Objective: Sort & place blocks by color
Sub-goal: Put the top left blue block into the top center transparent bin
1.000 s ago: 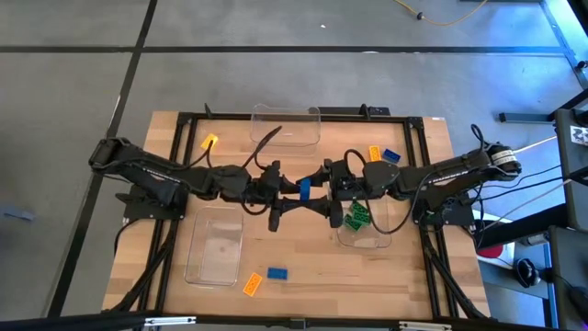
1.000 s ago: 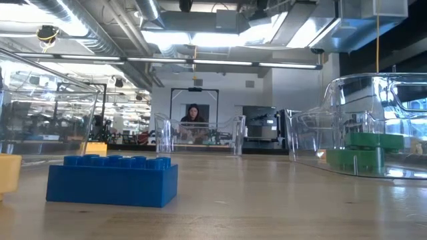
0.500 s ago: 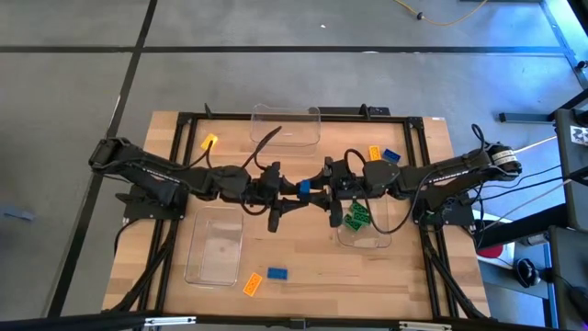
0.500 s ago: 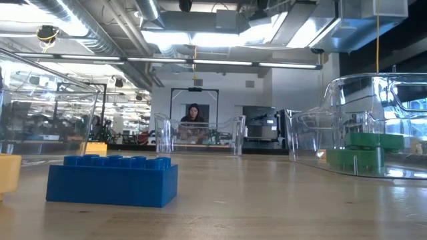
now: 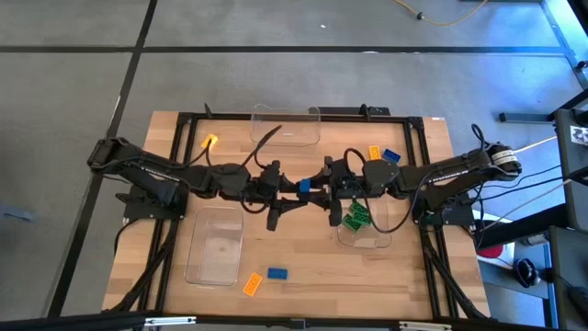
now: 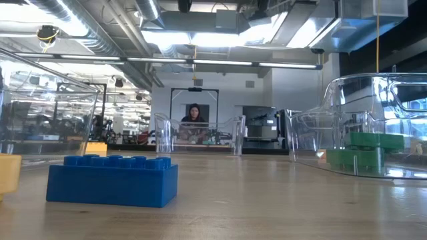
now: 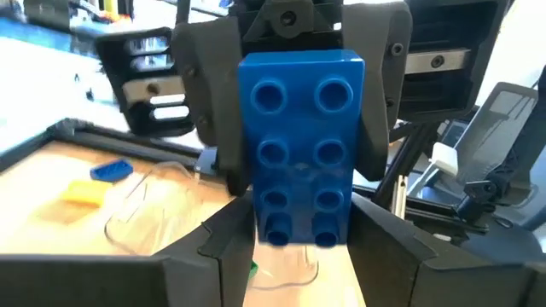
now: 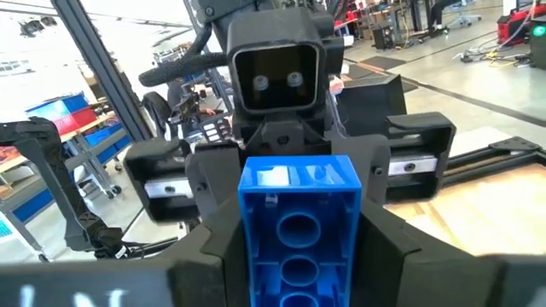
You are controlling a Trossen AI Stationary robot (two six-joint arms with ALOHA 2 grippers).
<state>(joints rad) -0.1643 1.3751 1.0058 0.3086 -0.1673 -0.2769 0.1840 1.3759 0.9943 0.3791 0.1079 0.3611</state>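
Pincers point(image 5: 303, 188) above wooden table point(image 5: 303, 262)

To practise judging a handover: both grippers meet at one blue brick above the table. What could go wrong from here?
1. The blue brick hangs in mid-air between the left gripper and the right gripper. If either pulls away at the wrong moment, it may drop to the table.
2. The grippers stand nose to nose, so a small misjudged move might knock them together.

Blue brick point(image 6: 112, 181) on table point(image 6: 267, 207), near left. Yellow brick point(image 6: 9, 175) at left edge beside it. Green bricks point(image 6: 363, 152) inside clear tray point(image 6: 363, 120), right. Another clear tray point(image 6: 199, 135) far centre; person point(image 6: 193, 117) behind.
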